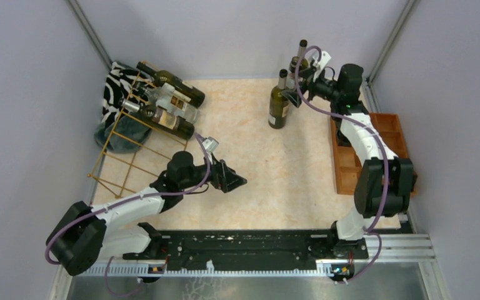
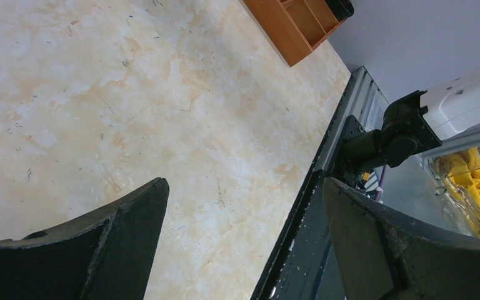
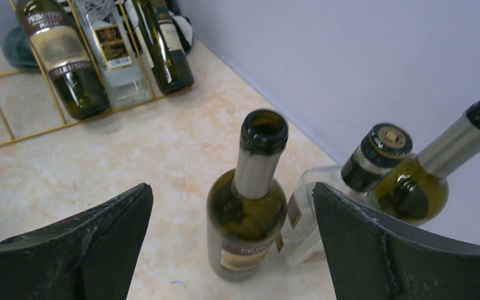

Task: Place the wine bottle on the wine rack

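Observation:
The gold wire wine rack [image 1: 122, 153] lies slanted at the far left and holds three bottles [image 1: 172, 103] at its upper end; it also shows in the right wrist view [image 3: 0, 112]. A dark green wine bottle [image 1: 279, 103] stands upright at the far middle of the table, open-mouthed in the right wrist view [image 3: 248, 212]. My right gripper [image 1: 295, 94] is open, just right of this bottle and above it, jaws either side [image 3: 231, 244]. Two more bottles [image 3: 406, 169] stand behind it. My left gripper [image 1: 236, 181] is open and empty over the table middle [image 2: 244, 244].
An orange-brown wooden compartment tray [image 1: 359, 156] sits at the right, under my right arm. A zebra-patterned cloth [image 1: 115, 87] and a grey cushion [image 1: 122, 137] lie behind the rack. Grey walls close in the far and side edges. The black rail [image 1: 256, 250] runs along the near edge.

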`<action>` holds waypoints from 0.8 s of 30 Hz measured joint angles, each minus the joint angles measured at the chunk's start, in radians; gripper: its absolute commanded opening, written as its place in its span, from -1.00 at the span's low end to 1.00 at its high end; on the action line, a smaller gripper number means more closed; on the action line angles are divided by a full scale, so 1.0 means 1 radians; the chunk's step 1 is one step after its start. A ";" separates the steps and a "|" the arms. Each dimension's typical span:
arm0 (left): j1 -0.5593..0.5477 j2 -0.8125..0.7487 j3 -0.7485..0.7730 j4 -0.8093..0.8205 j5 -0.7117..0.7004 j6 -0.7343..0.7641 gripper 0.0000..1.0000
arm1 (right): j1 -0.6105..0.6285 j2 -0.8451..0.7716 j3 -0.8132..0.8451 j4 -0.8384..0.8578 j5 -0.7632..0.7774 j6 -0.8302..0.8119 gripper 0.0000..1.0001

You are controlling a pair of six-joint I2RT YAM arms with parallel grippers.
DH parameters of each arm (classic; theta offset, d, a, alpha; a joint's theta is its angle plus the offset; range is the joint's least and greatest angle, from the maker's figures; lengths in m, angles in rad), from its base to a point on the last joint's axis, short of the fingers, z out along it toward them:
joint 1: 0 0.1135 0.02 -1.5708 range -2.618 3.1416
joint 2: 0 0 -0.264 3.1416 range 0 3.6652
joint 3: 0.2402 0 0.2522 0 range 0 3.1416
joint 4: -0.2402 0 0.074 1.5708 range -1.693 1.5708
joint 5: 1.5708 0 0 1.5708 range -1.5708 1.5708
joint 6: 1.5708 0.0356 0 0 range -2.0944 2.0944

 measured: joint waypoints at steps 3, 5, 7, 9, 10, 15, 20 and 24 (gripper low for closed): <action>0.000 -0.021 -0.012 0.000 -0.007 0.000 0.97 | 0.020 0.055 0.063 0.040 0.032 0.051 0.96; 0.000 -0.037 -0.020 -0.001 -0.011 -0.001 0.97 | 0.030 0.088 0.093 0.053 0.047 0.072 0.93; 0.000 -0.053 -0.024 -0.005 -0.015 -0.003 0.97 | 0.039 0.120 0.125 0.049 0.063 0.084 0.84; 0.000 -0.065 -0.024 -0.008 -0.018 -0.002 0.97 | 0.046 0.153 0.159 0.038 0.079 0.087 0.68; 0.000 -0.071 -0.024 -0.012 -0.020 -0.002 0.97 | 0.049 0.165 0.174 0.034 0.087 0.087 0.60; 0.000 -0.080 -0.024 -0.035 -0.027 -0.003 0.97 | 0.060 0.194 0.196 0.022 0.104 0.071 0.10; 0.000 -0.080 -0.024 -0.048 -0.029 -0.003 0.97 | 0.086 0.195 0.197 0.002 0.111 0.024 -0.59; 0.000 -0.080 -0.024 -0.053 -0.029 -0.003 0.97 | 0.106 0.195 0.201 -0.007 0.096 0.013 -0.85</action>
